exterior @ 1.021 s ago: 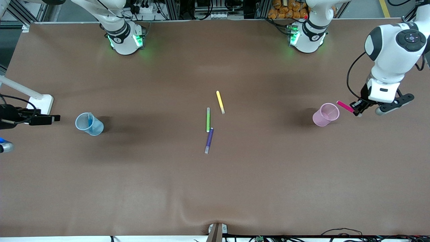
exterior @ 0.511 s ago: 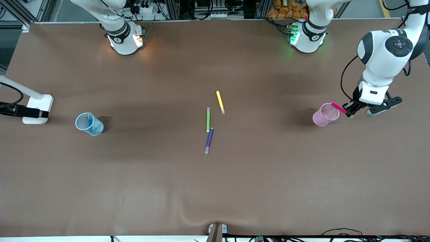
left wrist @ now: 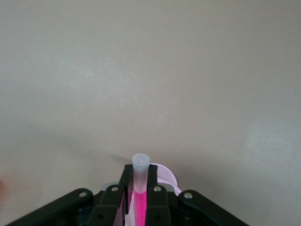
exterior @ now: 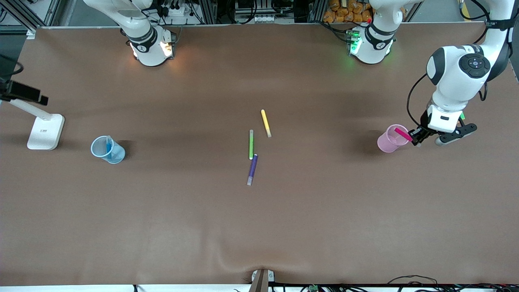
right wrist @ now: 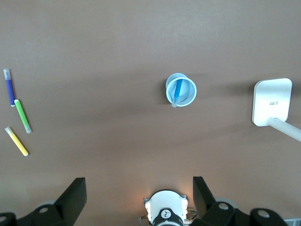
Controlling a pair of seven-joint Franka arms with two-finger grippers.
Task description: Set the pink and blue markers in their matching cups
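The pink marker is tilted in my left gripper, which is shut on it beside the pale pink cup; the marker's free end hangs over the cup's rim. In the left wrist view the marker shows its grey cap between the fingers, with the pink cup's rim below my left gripper. The blue marker stands inside the pale blue cup, also seen in the right wrist view. My right gripper is open and empty, high over the right arm's end of the table.
A green marker, a yellow marker and a purple marker lie mid-table. A white stand base sits beside the blue cup, toward the right arm's end of the table.
My left gripper has carried the pink marker toward the pink cup, bringing its free end over the rim. My right gripper has drawn away from the blue cup toward the robots' side.
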